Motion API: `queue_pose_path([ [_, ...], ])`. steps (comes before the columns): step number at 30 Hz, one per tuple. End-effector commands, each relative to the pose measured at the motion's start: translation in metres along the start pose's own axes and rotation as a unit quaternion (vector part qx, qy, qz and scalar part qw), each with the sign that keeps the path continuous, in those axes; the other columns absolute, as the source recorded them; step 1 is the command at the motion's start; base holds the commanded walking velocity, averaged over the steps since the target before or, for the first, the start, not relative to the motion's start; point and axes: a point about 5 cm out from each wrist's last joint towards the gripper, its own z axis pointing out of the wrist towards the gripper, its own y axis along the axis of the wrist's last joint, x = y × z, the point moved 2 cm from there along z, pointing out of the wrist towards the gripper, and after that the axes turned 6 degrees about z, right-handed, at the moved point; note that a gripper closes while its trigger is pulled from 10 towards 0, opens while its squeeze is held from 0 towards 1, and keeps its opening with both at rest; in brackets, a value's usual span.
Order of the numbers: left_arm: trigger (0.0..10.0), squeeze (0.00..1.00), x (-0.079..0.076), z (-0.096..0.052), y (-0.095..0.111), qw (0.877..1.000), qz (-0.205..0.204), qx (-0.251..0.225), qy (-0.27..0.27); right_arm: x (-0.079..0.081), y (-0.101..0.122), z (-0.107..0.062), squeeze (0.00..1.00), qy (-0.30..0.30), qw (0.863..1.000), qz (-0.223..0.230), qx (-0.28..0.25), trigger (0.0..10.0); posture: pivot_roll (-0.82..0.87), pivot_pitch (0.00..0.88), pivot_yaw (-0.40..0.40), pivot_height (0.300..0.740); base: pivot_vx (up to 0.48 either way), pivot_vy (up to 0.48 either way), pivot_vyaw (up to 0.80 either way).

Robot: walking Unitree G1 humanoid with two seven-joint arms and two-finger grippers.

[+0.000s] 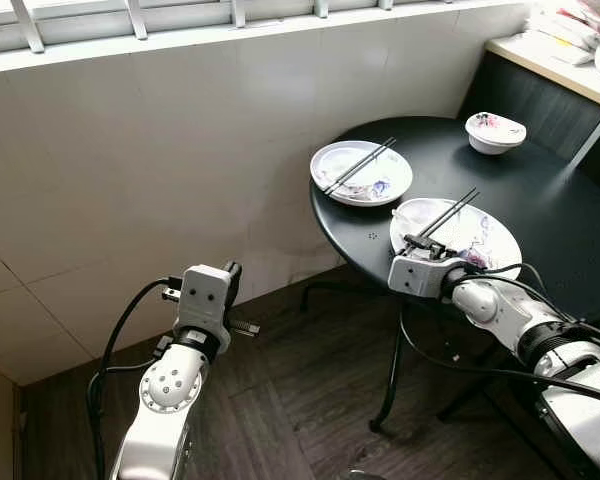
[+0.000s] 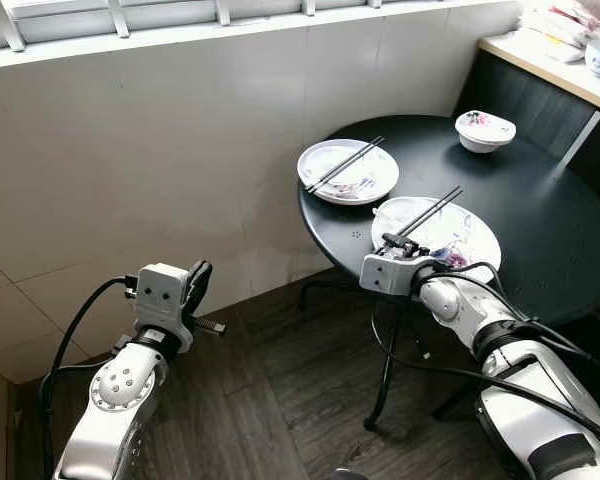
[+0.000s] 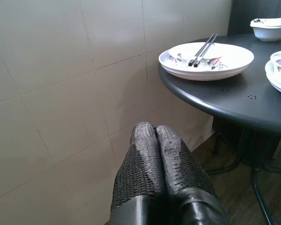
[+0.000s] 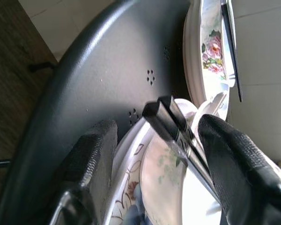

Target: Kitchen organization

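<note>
On the round black table (image 1: 550,190) lie two white flowered plates, each with a pair of black chopsticks across it. The near plate (image 1: 485,240) sits at the table's front edge, and its chopsticks (image 1: 448,213) point their ends toward me. My right gripper (image 4: 159,131) is open at that plate's rim, with the chopstick ends (image 4: 171,122) between its fingers, untouched. The far plate (image 1: 361,172) carries its own chopsticks (image 1: 360,165). A small white bowl (image 1: 495,131) stands further back. My left gripper (image 3: 154,133) is shut on nothing, in the air left of the table near the wall.
A white tiled wall (image 1: 180,150) runs behind and to the left of the table. At the top right, a light counter (image 1: 555,65) holds a bowl and packets. Thin black table legs (image 1: 390,380) stand on the dark wood floor.
</note>
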Motion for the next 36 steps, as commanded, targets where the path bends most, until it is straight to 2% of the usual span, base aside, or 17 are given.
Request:
queue_pose_path([
  [1, 10.0, 0.00, -0.0033, 0.0009, -0.0008, 1.000, -0.004, -0.001, -0.005, -0.0083, 0.0026, 0.0017, 0.00, -0.011, 1.000, -0.003, -0.002, 10.0, -0.02, 0.000, -0.074, 0.740, 0.000, 0.000, 0.00],
  [26, 10.0, 0.00, -0.0050, 0.0008, -0.0039, 1.000, -0.013, 0.003, -0.001, -0.0097, 0.0107, 0.0066, 0.00, -0.029, 0.999, -0.040, -0.010, 10.0, -0.01, 0.005, -0.083, 0.740, 0.000, 0.000, 0.00],
  [27, 10.0, 0.00, -0.0051, 0.0008, -0.0038, 1.000, -0.013, 0.003, -0.001, -0.0096, 0.0106, 0.0066, 0.00, -0.029, 0.999, -0.041, -0.010, 5.3, -0.01, 0.007, -0.084, 0.740, 0.000, 0.000, 0.00],
  [28, 10.0, 0.00, -0.0051, 0.0009, -0.0039, 1.000, -0.013, 0.003, -0.001, -0.0095, 0.0103, 0.0065, 0.00, -0.029, 0.999, -0.041, -0.009, 3.3, -0.01, 0.007, -0.084, 0.740, 0.000, 0.000, 0.00],
  [29, 10.0, 0.00, -0.0051, 0.0009, -0.0039, 1.000, -0.013, 0.003, -0.001, -0.0095, 0.0103, 0.0065, 0.00, -0.029, 0.999, -0.041, -0.009, 3.3, -0.01, 0.007, -0.084, 0.740, 0.000, 0.000, 0.00],
  [30, 10.0, 0.00, -0.0051, 0.0010, -0.0040, 1.000, -0.013, 0.003, -0.001, -0.0092, 0.0101, 0.0064, 0.00, -0.029, 0.999, -0.043, -0.009, 0.0, -0.01, 0.008, -0.085, 0.740, 0.000, 0.000, 0.00],
  [36, 10.0, 0.00, -0.0056, 0.0015, -0.0042, 1.000, -0.014, 0.003, -0.001, -0.0077, 0.0057, 0.0051, 0.00, -0.028, 0.999, -0.044, 0.001, 0.0, -0.02, 0.010, -0.086, 0.740, 0.000, 0.000, 0.00],
])
